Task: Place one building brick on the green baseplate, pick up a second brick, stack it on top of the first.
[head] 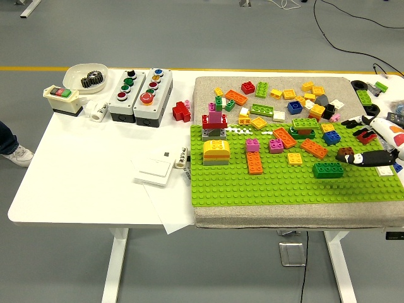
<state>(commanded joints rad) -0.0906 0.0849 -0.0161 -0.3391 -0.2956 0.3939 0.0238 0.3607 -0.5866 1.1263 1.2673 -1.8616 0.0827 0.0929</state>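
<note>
My right hand [372, 148] reaches in from the right edge over the green baseplate [278, 183], its dark fingers [353, 158] pointing left toward a dark green brick [328, 169] seated on the studs. A small brown brick [345, 152] sits right at the fingertips; I cannot tell whether the fingers are pinching it or only hovering beside it, so I leave the grip undecided. My left arm does not appear anywhere in the view.

The baseplate lies on a grey pad [208, 214] on the white table [82, 164], and it already carries several pieces: a yellow arched block [216, 150], an orange brick [254, 163], two pink bricks [252, 144], a small yellow brick [295, 158] and a red-and-pink tower [214, 121] at its far left corner. Loose bricks [278, 95] litter the pad behind the plate. Off to the left stand two button boxes [139, 95] and a bowl with a gear [85, 77].

As I read it, the dark green brick near my hand may serve as the first piece, already down. If so, the placing is done and the stacking remains: the second brick must be secured, carried over the green one and pressed onto it. Nothing stands on top of that brick yet.
</note>
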